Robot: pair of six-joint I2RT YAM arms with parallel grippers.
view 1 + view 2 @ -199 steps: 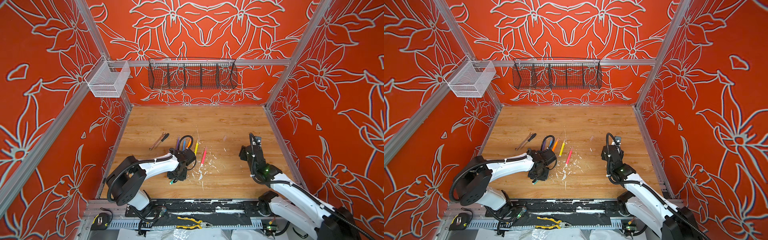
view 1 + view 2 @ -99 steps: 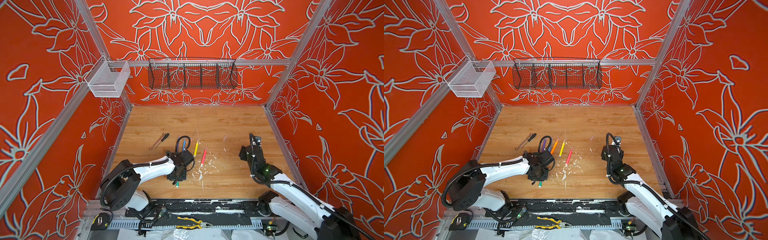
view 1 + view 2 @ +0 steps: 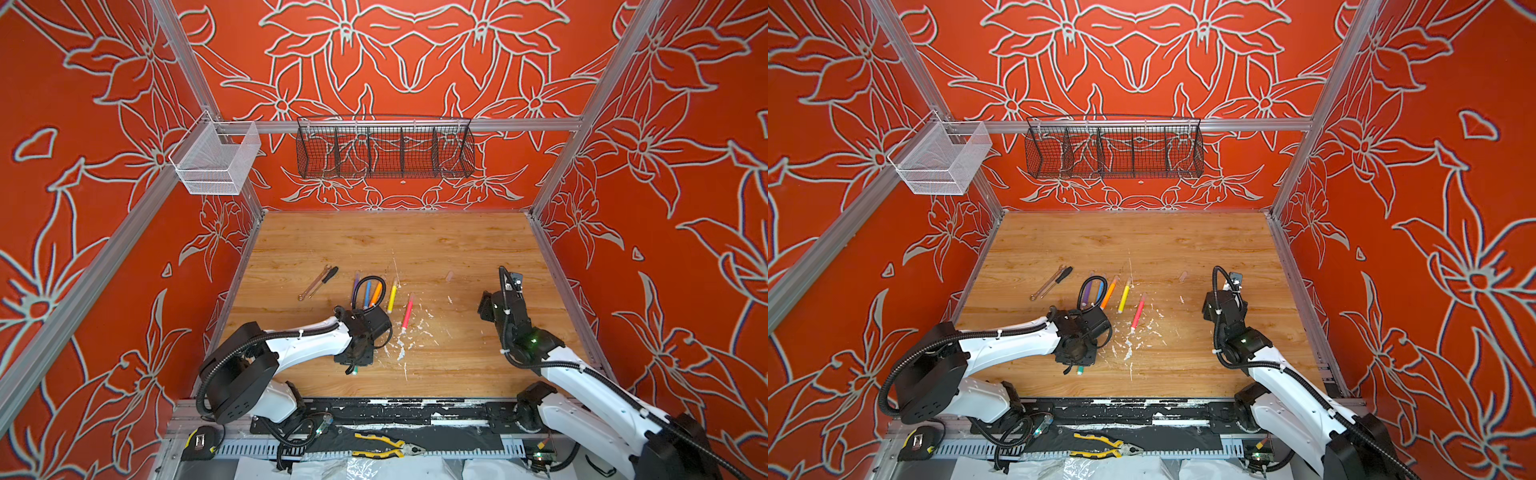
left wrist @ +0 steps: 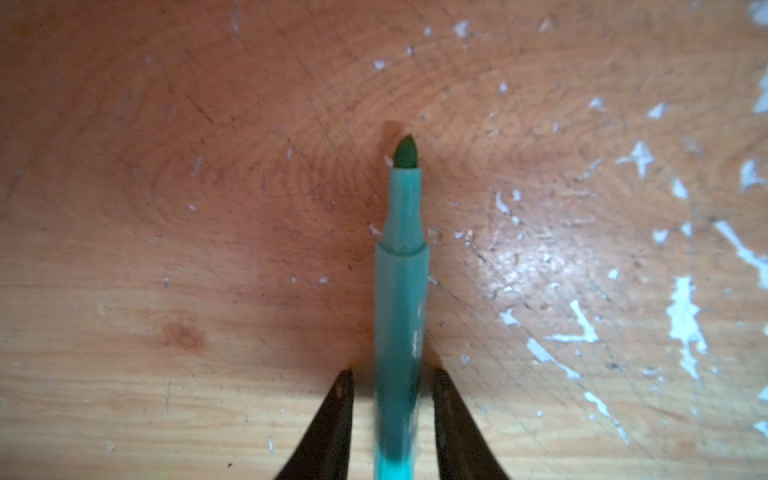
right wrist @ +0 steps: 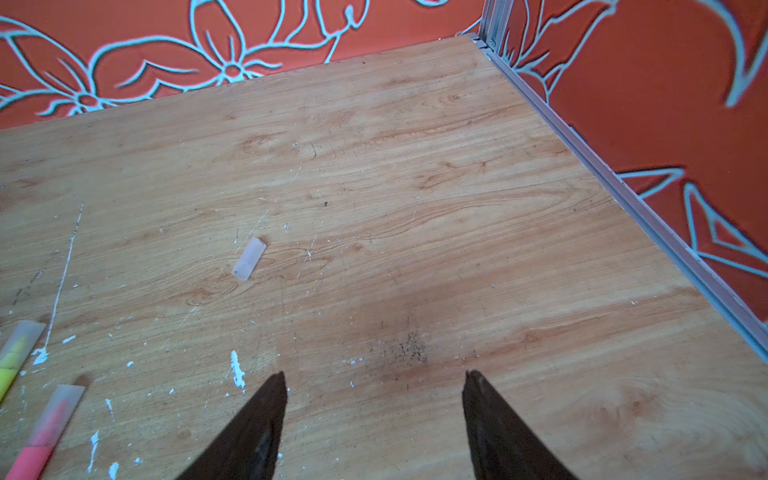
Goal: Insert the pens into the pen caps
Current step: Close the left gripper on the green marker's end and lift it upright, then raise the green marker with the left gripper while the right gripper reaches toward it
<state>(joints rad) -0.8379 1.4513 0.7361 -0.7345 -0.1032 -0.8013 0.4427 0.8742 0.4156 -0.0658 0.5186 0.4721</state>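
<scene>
An uncapped green pen (image 4: 400,291) lies between the fingers of my left gripper (image 4: 392,374), with a thin gap on each side, so the jaws are open around it. In both top views its end pokes out below that gripper (image 3: 357,357) (image 3: 1079,361). A loose translucent pen cap (image 5: 248,258) (image 3: 449,276) lies on the wood ahead of my open, empty right gripper (image 5: 374,374) (image 3: 485,308). Purple (image 3: 355,286), blue (image 3: 367,293), orange (image 3: 376,293), yellow (image 3: 392,295) and pink-red (image 3: 407,311) pens lie in a row. The yellow (image 5: 10,365) and pink-red (image 5: 41,436) ones wear caps.
A wrench and a black-handled screwdriver (image 3: 318,282) lie at the left of the wooden floor (image 3: 415,245). White flecks (image 3: 401,353) dot the middle. A black wire basket (image 3: 384,149) and a white mesh basket (image 3: 212,164) hang on the walls. Yellow-handled pliers (image 3: 386,446) lie past the front edge.
My left gripper has hardly moved, and the green pen still pokes out below it. My right arm has not moved.
</scene>
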